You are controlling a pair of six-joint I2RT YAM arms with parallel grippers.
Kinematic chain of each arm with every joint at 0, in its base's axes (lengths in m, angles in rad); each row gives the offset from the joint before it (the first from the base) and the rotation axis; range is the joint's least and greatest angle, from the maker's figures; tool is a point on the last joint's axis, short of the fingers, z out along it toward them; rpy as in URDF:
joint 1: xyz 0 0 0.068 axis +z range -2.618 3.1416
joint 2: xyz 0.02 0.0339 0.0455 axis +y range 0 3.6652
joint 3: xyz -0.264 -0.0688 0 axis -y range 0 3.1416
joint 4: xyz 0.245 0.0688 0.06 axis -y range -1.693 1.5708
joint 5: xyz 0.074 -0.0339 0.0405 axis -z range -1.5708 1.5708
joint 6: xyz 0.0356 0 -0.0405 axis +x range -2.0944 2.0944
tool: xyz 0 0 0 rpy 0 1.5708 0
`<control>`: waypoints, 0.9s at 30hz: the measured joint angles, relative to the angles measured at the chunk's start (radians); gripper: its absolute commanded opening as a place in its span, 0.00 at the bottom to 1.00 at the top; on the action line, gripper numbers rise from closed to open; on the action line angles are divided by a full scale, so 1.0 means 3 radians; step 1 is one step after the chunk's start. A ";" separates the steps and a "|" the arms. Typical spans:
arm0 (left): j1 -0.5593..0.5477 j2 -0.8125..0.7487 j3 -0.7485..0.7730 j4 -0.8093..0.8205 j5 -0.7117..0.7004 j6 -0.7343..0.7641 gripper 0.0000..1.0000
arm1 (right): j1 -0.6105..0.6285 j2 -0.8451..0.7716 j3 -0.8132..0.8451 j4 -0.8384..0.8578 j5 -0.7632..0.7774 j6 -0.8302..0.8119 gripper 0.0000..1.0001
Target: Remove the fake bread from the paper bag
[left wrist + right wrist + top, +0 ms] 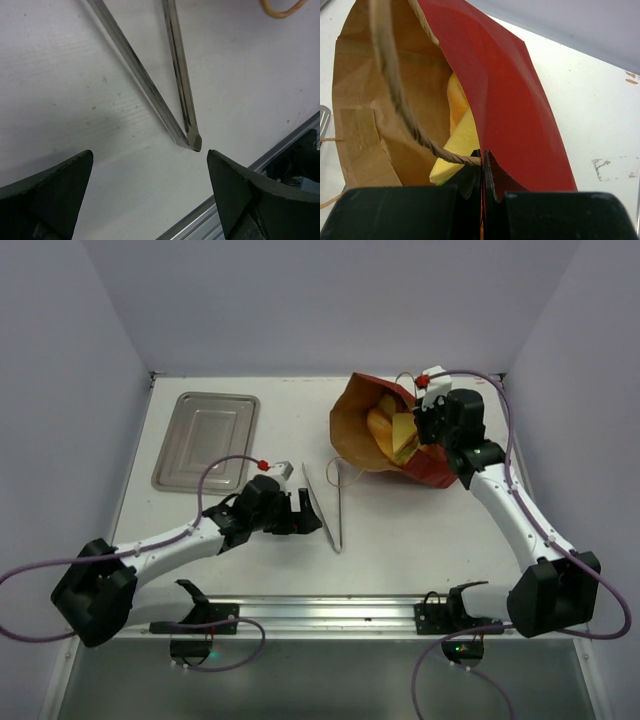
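The table [420,530] carried a steel tray [205,440] far left and the paper bag [350,425] far right, tipped over with its mouth gaping. Tongs [325,502] lay between them. The fake bread [392,432] sat inside the bag. My right pincer [483,159] was clamped on the bag's red rim. My left pincer [150,165] gaped wide by the tongs' joined end, holding nothing.
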 measured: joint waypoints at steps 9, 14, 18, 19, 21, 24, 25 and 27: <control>-0.0730 0.1392 0.1179 -0.0516 -0.0979 -0.0402 1.00 | 0.0067 -0.0078 -0.0113 0.0029 -0.0015 0.0079 0.00; -0.0912 0.1967 0.1696 -0.0833 -0.1345 -0.0511 1.00 | 0.0070 -0.0121 -0.0173 0.0041 -0.0027 0.0099 0.00; -0.0984 0.2241 0.2005 -0.1129 -0.1610 -0.0585 0.97 | 0.0072 -0.0144 -0.0225 0.0039 -0.0025 0.0112 0.00; -0.0993 0.2300 0.2074 -0.1181 -0.1672 -0.0594 0.95 | 0.0072 -0.0148 -0.0233 0.0038 -0.0024 0.0112 0.00; -0.1011 0.2402 0.2191 -0.1255 -0.1812 -0.0608 0.78 | 0.0072 -0.0159 -0.0243 0.0039 -0.0024 0.0118 0.00; -0.1031 0.2449 0.2223 -0.1329 -0.1975 -0.0631 0.54 | 0.0072 -0.0173 -0.0251 0.0038 -0.0022 0.0128 0.00; -0.1033 0.2450 0.2221 -0.1356 -0.2010 -0.0632 0.48 | 0.0072 -0.0178 -0.0254 0.0037 -0.0020 0.0132 0.00; -0.1034 0.2439 0.2183 -0.1364 -0.2069 -0.0636 0.43 | 0.0072 -0.0182 -0.0262 0.0037 -0.0020 0.0136 0.00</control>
